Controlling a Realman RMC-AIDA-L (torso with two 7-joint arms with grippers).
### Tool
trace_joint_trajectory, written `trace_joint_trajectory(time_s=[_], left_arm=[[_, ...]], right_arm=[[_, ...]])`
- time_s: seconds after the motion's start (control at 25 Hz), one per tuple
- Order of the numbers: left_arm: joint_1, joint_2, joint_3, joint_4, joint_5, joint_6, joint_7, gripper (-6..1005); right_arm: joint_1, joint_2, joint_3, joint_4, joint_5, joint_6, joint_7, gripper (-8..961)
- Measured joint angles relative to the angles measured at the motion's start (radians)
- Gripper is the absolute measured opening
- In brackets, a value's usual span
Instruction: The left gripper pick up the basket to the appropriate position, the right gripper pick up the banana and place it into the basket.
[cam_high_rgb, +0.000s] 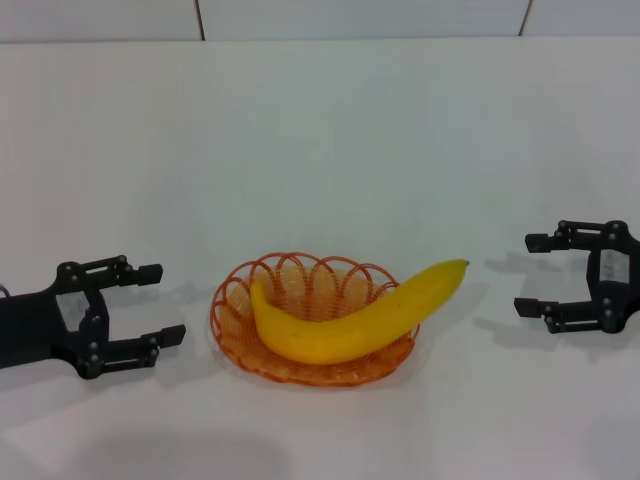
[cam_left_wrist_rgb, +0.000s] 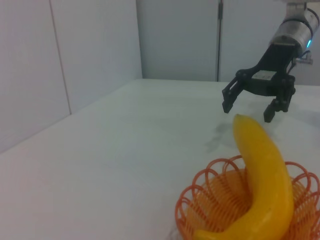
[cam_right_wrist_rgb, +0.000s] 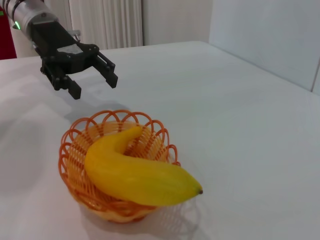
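Note:
The orange wire basket (cam_high_rgb: 235, 305) stands on the white table in the middle front. The yellow banana (cam_high_rgb: 350, 322) lies in it, its tip sticking out over the right rim. The left gripper (cam_high_rgb: 160, 302) is open and empty, just left of the basket. The right gripper (cam_high_rgb: 530, 275) is open and empty, to the right of the banana's tip and apart from it. The left wrist view shows the banana (cam_left_wrist_rgb: 262, 170), the basket (cam_left_wrist_rgb: 215, 200) and the right gripper (cam_left_wrist_rgb: 250, 106). The right wrist view shows the banana (cam_right_wrist_rgb: 135, 175), the basket (cam_right_wrist_rgb: 75, 145) and the left gripper (cam_right_wrist_rgb: 92, 80).
The white table (cam_high_rgb: 320, 150) stretches back to a pale wall. No other objects stand on it.

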Motion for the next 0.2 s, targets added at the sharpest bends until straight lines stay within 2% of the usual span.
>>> trace_joint_trajectory(time_s=[0.2], left_arm=[[-0.002,0.0,0.0,-0.006,-0.003,-0.006,0.011,759]], right_arm=[[-0.005,-0.001,-0.002,0.0,-0.02,-0.008,0.0,819]])
